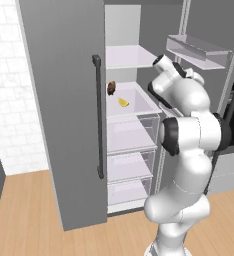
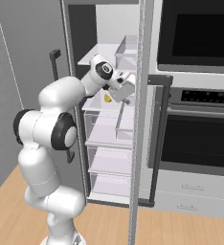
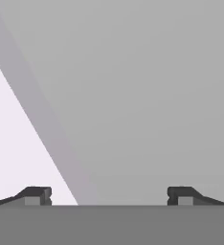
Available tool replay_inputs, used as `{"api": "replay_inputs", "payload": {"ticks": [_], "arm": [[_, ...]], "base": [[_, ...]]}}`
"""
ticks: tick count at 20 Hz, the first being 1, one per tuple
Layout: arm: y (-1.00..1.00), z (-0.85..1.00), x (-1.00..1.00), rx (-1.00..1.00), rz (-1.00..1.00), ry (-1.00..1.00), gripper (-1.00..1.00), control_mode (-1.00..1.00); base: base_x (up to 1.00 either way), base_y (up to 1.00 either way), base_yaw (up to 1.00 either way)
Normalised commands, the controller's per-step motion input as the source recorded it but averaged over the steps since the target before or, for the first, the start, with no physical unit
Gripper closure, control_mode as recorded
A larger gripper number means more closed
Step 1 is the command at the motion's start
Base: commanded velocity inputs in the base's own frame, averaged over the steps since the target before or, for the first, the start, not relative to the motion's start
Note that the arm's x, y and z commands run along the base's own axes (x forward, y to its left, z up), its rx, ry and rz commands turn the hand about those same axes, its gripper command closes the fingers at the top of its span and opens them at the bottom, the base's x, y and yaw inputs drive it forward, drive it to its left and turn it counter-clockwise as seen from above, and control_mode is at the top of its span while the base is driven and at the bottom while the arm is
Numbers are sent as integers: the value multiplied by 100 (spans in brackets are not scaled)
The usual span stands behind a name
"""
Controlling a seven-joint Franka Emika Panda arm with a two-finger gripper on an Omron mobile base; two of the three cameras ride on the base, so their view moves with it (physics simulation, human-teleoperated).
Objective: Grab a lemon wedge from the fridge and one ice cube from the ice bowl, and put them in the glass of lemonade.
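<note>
Inside the open fridge (image 1: 64, 100), at middle-shelf height, my gripper (image 3: 109, 196) stands wide open with nothing between its fingertips (image 3: 37, 195). In the hand view it faces a plain grey inner wall with a pale shelf surface slanting off to the left. From the right base view my hand sits just in front of the shelf, partly behind the edge of the right-hand door (image 2: 141, 119). Beyond my wrist, on the white shelf (image 1: 134, 102), the lemon wedge (image 1: 123, 102) lies by itself, near the gripper but not touched. A dark brown-red lump (image 1: 111, 88) sits just behind and to the left of it, against the door side. Clear drawers (image 1: 131, 135) stack below the shelf.
</note>
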Motion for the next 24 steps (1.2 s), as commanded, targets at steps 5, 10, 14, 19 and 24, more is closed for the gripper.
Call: {"api": "replay_inputs", "payload": {"ticks": [5,10,14,19,24], "arm": [[61,0,-27,0,5,-20,-100,-100],[80,2,-24,0,15,-17,-100,-100],[79,11,-18,3,22,-14,-100,-100],[67,1,-13,26,35,-12,-100,-100],[64,0,-1,37,55,4,-100,-100]], "base": [[0,0,0],[0,0,0],[0,0,0],[0,0,0],[0,0,0]]}}
